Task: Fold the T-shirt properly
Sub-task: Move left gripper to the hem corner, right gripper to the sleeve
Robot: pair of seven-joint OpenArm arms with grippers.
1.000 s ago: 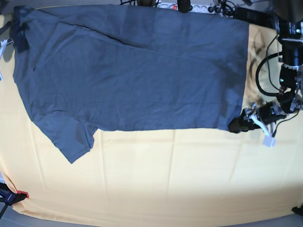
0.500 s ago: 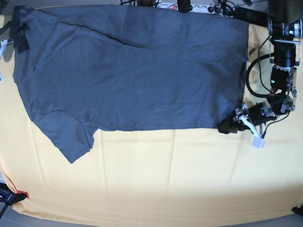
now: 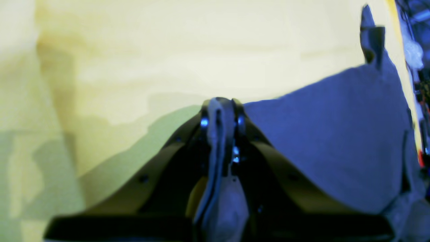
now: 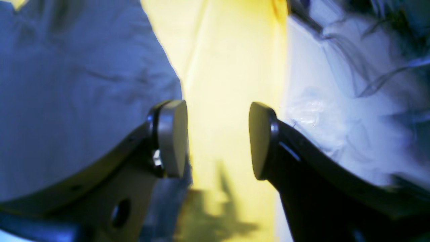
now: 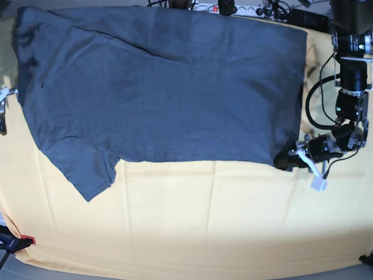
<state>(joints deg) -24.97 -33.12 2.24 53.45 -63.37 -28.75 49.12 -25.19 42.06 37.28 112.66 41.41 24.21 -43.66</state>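
Note:
The dark slate-blue T-shirt (image 5: pixel 163 87) lies spread flat across the far half of the table, one sleeve (image 5: pixel 87 169) pointing toward the front left. My left gripper (image 5: pixel 284 160) sits low at the shirt's front right corner. In the left wrist view it (image 3: pixel 220 111) is shut on a pinched fold of the shirt (image 3: pixel 336 134). My right gripper (image 4: pixel 218 137) is open and empty just off the shirt's (image 4: pixel 67 84) left edge, over bare yellow cloth. In the base view only a bit of it (image 5: pixel 3 111) shows at the left border.
The pale yellow tablecloth (image 5: pixel 204 216) covers the table and is bare in front of the shirt. Cables and a power strip (image 5: pixel 233 7) run along the back edge. A red clamp (image 5: pixel 26 239) sits at the front left corner. White crumpled plastic (image 4: pixel 336 101) lies beside the right gripper.
My left gripper slid left into the shirt's front right corner, then drew back slightly right with it. My right arm moved toward the front along the shirt's left edge.

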